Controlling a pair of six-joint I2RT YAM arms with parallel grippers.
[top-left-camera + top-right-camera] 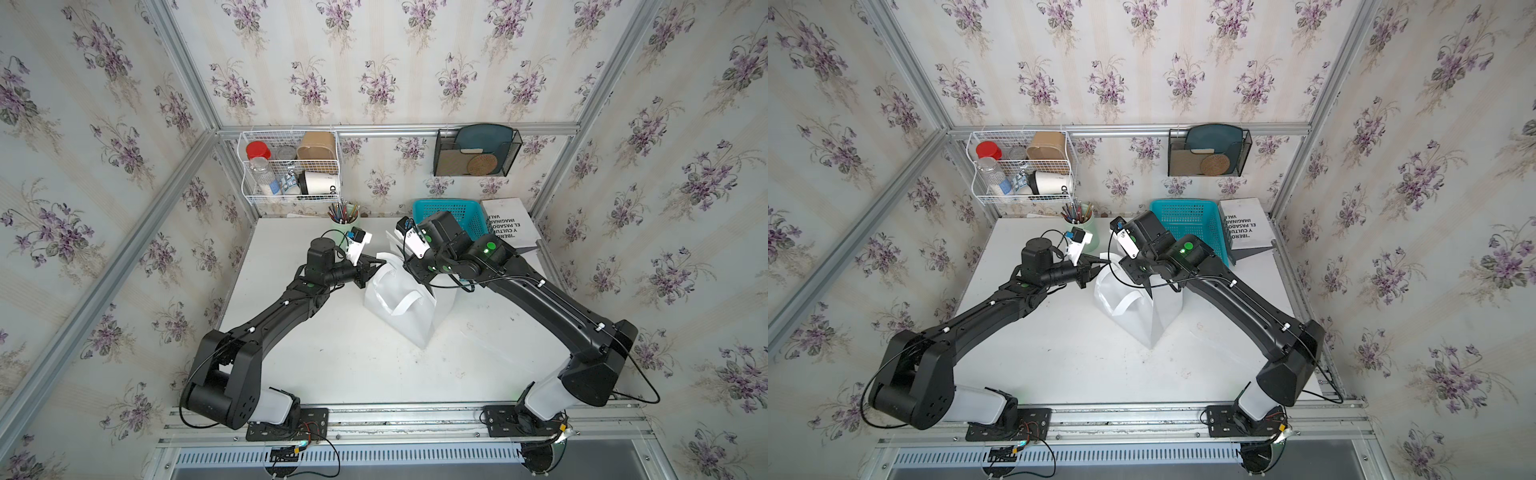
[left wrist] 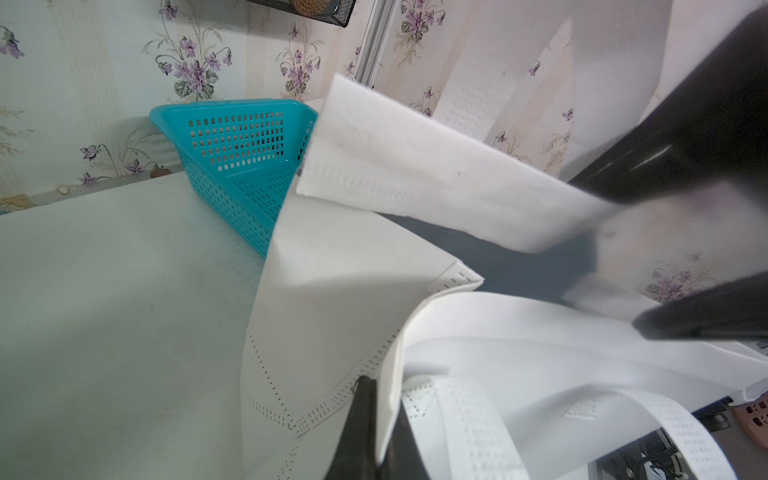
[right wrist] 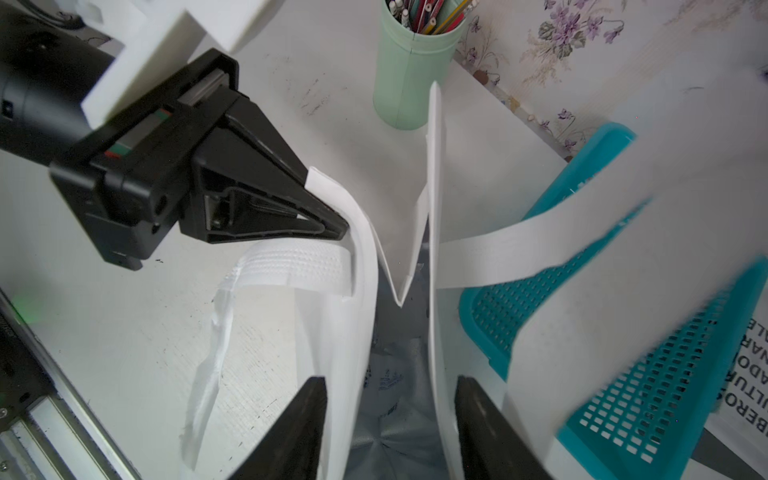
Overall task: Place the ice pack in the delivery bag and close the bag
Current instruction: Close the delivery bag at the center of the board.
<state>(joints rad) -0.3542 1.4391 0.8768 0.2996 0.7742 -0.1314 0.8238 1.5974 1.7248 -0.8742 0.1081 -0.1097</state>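
**Top views:** the delivery bag stands mid-desk, just near of the blue basket. The left pincer is clamped on its left rim. If that pinch slips, the mouth probably flops shut.

**Left wrist:** the pincer only bites a thin edge of the wall, so there's not much margin.

**Right wrist:** the right pincer hangs over the mouth, jaws apart and empty. Grey crinkled stuff lies deep inside. Could be the ice pack or just the foil lining, can't tell. Pulling out carelessly could snag the strap handle and tip the bag.
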